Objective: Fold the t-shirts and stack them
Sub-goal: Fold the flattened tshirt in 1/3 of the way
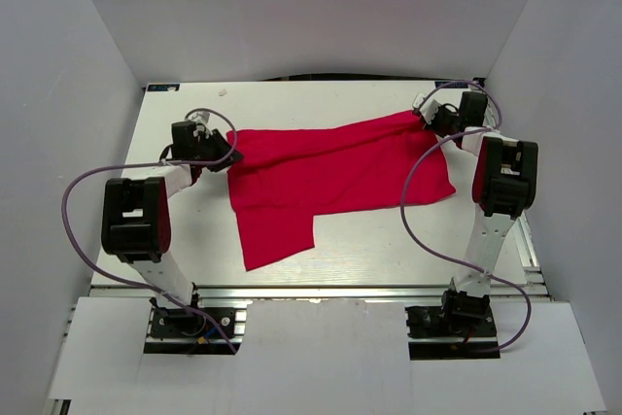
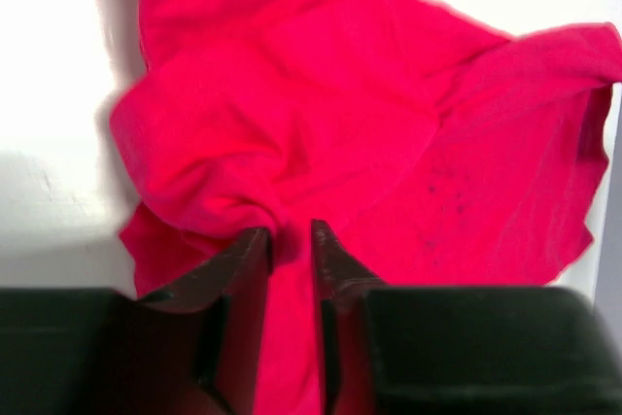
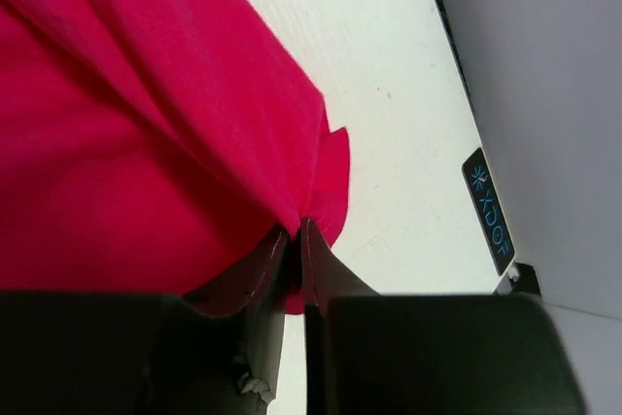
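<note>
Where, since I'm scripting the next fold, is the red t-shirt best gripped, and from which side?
Likely its two far corners, where the left tool and right tool are now, each coming from its own outer side: the red t-shirt lies spread wide between them, and bunched cloth there gives a ridge to clamp.

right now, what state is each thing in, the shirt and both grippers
red t-shirt: folded in half lengthwise and wrinkled, with the grippers at its left and right far ends
left gripper: slightly open and opening, letting go of a bunched fold of the red t-shirt
right gripper: shut on the edge of the red t-shirt
</note>
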`<state>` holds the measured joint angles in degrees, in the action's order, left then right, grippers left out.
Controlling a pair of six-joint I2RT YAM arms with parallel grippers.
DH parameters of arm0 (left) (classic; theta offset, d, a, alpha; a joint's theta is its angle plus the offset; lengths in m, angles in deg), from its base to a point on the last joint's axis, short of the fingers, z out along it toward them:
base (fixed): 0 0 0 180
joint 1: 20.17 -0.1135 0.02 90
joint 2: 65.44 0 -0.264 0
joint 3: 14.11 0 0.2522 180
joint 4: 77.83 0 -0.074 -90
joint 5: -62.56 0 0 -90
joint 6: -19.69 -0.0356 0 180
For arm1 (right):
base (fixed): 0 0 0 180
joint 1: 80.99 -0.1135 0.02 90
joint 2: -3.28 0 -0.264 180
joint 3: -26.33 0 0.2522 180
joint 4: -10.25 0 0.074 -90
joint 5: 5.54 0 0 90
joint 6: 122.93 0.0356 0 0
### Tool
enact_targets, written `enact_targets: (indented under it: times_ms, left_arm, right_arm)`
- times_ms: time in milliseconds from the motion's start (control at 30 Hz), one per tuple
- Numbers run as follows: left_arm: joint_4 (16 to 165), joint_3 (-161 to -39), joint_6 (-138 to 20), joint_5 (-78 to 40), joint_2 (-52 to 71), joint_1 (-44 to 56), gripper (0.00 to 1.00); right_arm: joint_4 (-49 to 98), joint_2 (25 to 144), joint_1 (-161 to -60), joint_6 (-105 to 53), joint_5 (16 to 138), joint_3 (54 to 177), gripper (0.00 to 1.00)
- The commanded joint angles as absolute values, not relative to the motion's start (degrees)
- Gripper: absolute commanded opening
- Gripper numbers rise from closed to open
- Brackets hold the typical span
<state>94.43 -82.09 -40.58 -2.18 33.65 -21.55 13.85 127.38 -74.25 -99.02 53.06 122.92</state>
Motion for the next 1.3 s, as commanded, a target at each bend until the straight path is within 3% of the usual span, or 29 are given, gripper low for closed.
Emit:
enact_targets:
  times_ms: [0,33,133,300,433,500,567,600,667,700,733,800,1033,1267]
  left_arm:
    - [89.04,-84.74,-42.54,0.95,32.91,-21.92,0.35]
    - [88.77,-84.74,-42.98,1.21,32.48,-21.84,0.38]
    - [86.3,-84.56,-44.91,1.65,29.59,-21.92,0.52]
    - [82.88,-84.83,-47.55,1.92,22.82,-22.36,0.69]
    - [80.77,-84.12,-49.31,-0.19,15.61,-23.59,0.72]
    - [80.68,-83.77,-49.05,-1.15,12.18,-24.55,0.73]
    - [81.03,-84.03,-47.83,-1.42,11.38,-25.08,0.7]
    - [81.72,-84.3,-47.29,-1.07,11.9,-25.35,0.68]
    - [82.78,-85.44,-45.11,1.12,14.0,-25.44,0.53]
    - [84.18,-86.05,-44.48,2.35,17.32,-25.44,0.43]
    - [84.98,-87.36,-43.08,3.66,19.18,-25.44,0.22]
    - [86.9,-88.69,-40.71,6.66,25.05,-25.44,0.13]
    - [89.38,-94.22,-37.36,11.49,38.51,-24.56,0.12]
    - [86.31,-96.17,-38.14,11.85,43.71,-23.59,0.11]
  right_arm:
    - [17.06,127.39,-73.52,-99.12,53.0,125.69,0.22]
    - [17.76,127.3,-73.43,-99.03,52.82,125.7,0.34]
    - [21.44,125.9,-72.56,-98.94,51.33,125.7,0.46]
    - [27.69,121.06,-69.4,-96.92,46.85,125.96,0.55]
    - [31.65,117.9,-67.11,-93.95,42.63,126.92,0.57]
    - [33.23,117.28,-66.58,-91.92,39.92,128.06,0.54]
    - [34.29,118.06,-66.58,-87.02,38.06,130.69,0.48]
    - [34.03,118.68,-66.84,-84.9,35.96,131.58,0.38]
    - [33.76,121.74,-68.06,-77.98,35.77,135.34,0.26]
    - [34.11,123.07,-68.59,-76.28,36.2,137.02,0.13]
    - [35.51,124.38,-69.21,-74.87,36.38,138.69,0.08]
    - [36.57,127.99,-71.23,-71.54,38.13,142.65,0.02]
    - [37.1,137.04,-74.66,-65.64,46.04,150.03,0.0]
    - [42.02,140.22,-74.58,-66.6,52.19,154.0,0.0]
